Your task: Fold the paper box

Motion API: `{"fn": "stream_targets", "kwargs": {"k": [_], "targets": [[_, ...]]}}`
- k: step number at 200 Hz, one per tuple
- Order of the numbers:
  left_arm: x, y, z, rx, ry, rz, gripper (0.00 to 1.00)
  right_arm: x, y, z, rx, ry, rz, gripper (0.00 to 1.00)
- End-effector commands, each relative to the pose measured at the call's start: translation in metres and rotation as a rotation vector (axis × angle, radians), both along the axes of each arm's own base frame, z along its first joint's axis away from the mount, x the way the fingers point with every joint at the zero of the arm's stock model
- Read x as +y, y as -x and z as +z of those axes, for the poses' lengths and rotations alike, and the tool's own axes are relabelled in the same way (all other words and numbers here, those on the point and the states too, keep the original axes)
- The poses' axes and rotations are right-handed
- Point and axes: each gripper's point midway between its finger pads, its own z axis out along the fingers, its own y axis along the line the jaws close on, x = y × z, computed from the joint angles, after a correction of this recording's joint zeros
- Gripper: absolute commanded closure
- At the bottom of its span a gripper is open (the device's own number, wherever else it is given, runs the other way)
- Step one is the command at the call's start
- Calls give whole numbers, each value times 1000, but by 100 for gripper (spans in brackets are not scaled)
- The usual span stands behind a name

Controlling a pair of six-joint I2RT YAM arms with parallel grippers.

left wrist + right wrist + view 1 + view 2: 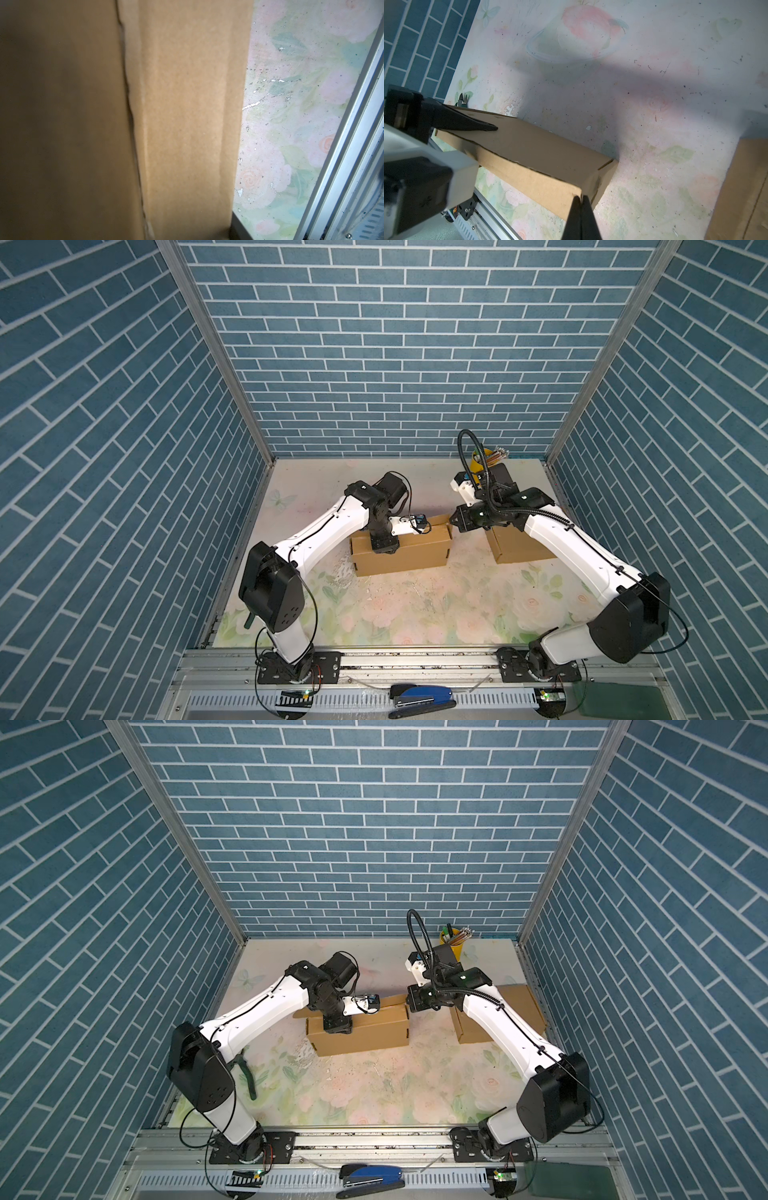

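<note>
I reckon I'm closing the cardboard box [405,556] | left gripper [492,128] atop, grip unclear | right gripper [579,204] pinched empty | next: press end corner.

The tabletop [415,605], covered in a pale, scuffed flower print, carries a brown box [411,558] at its middle, lying lengthwise left to right. More brown cardboard [515,551] lies apart to its right. A yellow cup [455,944] of pens stands far right, and green-handled pliers [249,1077] lie near left.
</note>
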Motion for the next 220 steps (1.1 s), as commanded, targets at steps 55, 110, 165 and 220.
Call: {"fn": "stream_targets", "kwargs": {"k": [55, 110, 165, 220], "targets": [[4, -9, -22, -21, -58, 17, 37, 0, 7, -20, 19, 11, -18, 100], [4, -17, 2, -111, -19, 37, 30, 0, 5, -18, 9, 15, -22, 100], [-8, -17, 49, -208, 139, 45, 24, -3, 3, -16, -8, 19, -41, 100], [15, -25, 87, -269, 259, 257, 29, -5, 3, -18, -12, 14, -64, 100]]}}
